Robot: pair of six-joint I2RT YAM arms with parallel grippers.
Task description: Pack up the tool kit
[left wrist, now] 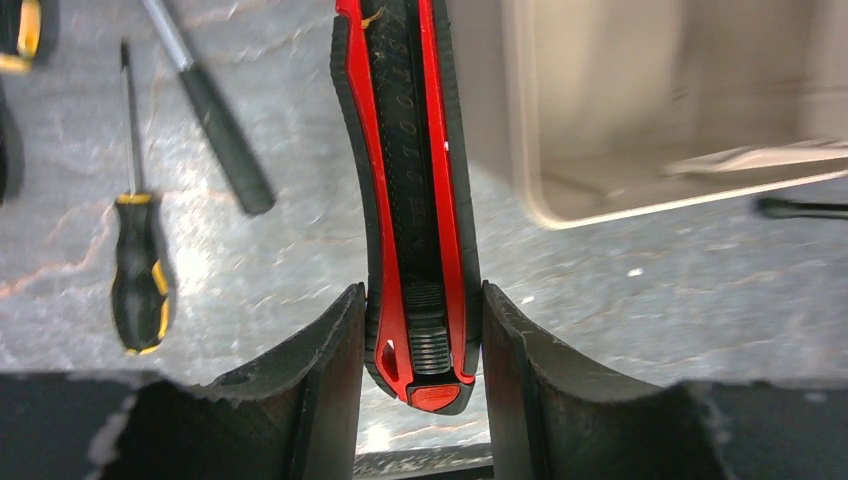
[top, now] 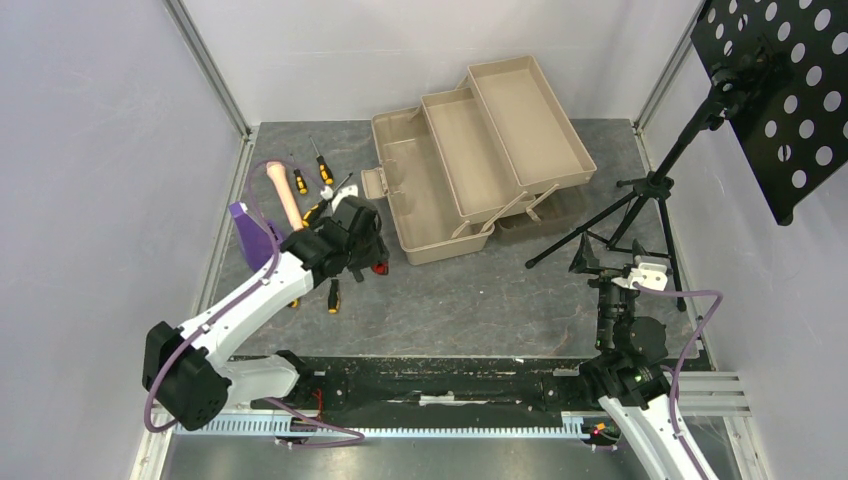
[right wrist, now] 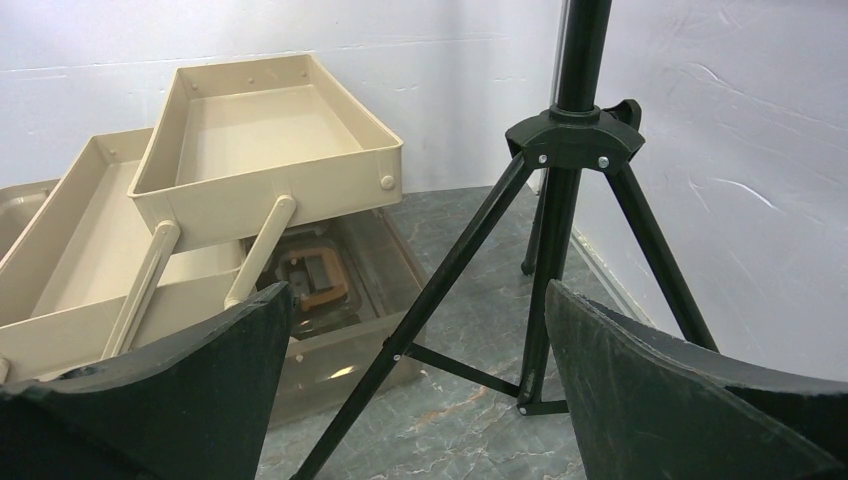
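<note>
The knife [left wrist: 415, 200] is gripped at its butt end by the closed left jaws, its long axis pointing straight ahead of them. The toolbox [top: 415, 200] lies open just to their right. The right jaws are held open and empty.

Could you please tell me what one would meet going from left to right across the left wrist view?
In order: yellow-and-black screwdriver → black-handled tool → red-black utility knife → tan toolbox.
</note>
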